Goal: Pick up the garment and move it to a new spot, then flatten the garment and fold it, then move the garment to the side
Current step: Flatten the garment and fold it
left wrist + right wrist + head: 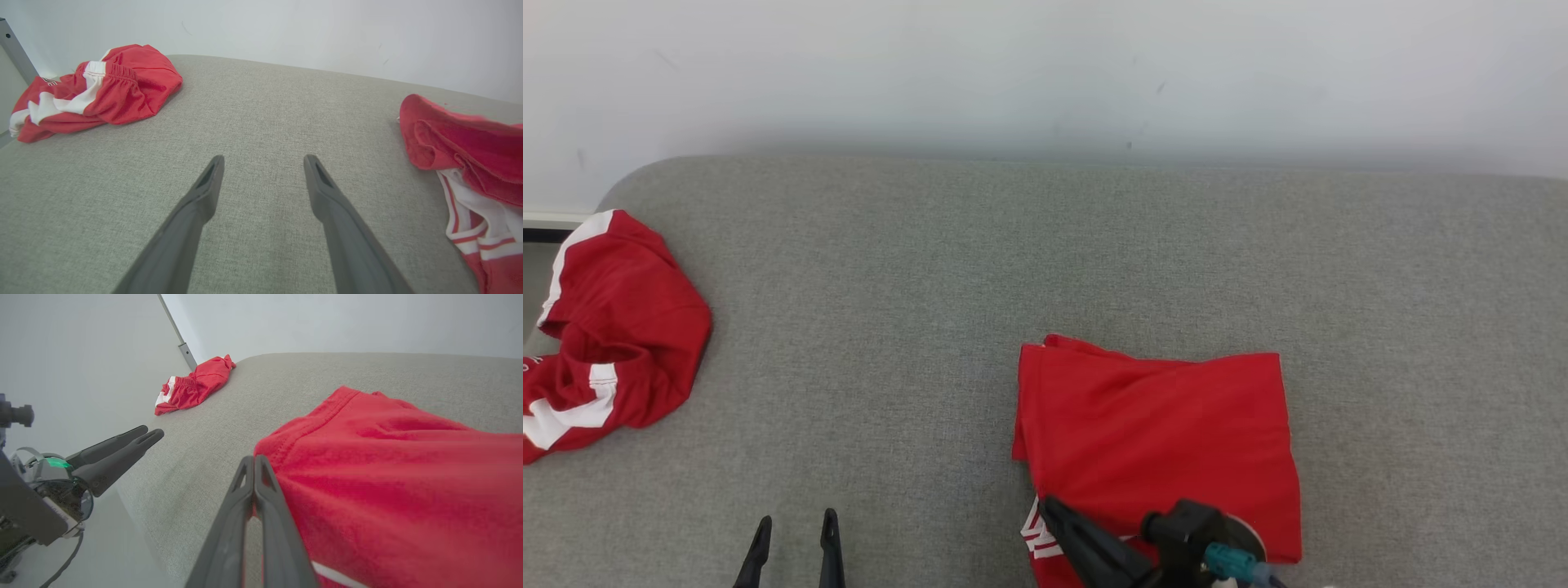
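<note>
At the folded garment's (1160, 433) corner my right tool (254, 458) sits clenched, my left tool (797, 518) released; I fear a shallow pinch slips and unfolds it.

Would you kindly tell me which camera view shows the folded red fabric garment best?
The head view: the folded red fabric garment lies there nearly whole, its squarish outline plain. The left wrist view catches its layered edge at the right; the right wrist view shows one corner close up.
</note>
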Controlling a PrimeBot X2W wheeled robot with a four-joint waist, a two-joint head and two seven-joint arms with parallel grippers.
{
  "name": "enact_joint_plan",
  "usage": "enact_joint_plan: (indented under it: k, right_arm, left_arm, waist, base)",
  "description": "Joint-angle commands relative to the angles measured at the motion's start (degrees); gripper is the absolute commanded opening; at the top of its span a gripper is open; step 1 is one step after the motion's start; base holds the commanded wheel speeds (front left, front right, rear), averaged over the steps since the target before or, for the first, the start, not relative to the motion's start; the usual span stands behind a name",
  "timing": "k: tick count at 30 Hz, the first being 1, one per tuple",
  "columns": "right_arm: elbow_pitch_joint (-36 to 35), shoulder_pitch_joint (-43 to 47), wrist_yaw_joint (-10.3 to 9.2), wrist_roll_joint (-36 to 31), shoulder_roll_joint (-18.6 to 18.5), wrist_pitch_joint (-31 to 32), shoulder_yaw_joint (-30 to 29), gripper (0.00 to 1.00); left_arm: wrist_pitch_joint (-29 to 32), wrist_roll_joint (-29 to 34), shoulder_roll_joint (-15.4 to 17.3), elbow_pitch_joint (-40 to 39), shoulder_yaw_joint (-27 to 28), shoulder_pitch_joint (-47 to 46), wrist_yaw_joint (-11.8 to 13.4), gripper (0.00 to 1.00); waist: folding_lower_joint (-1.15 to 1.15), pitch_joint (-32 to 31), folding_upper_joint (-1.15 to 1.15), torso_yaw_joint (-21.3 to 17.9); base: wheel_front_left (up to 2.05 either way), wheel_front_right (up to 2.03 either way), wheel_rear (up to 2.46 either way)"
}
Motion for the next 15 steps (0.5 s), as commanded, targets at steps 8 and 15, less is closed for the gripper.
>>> enact_joint_plan:
  k: [8,15]
  right_arm:
    - [-0.45,4.86,-0.14,2.05,1.17,2.23,0.59,1.0]
    - [-2.12,3.63,-0.14,3.07,0.36,-1.57,-1.29,1.0]
  left_arm:
    - [-0.18,-0.55,-0.06,0.21,0.29,0.45,-0.07,1.0]
    - [-0.18,-0.15,-0.06,0.05,0.63,0.22,-0.08,1.0]
  waist:
    - [0.0,-0.04,0.0,0.1]
    - [0.0,-0.13,0.0,-1.08]
  base:
    - [0.0,0.0,0.0]
    - [0.0,0.0,0.0]
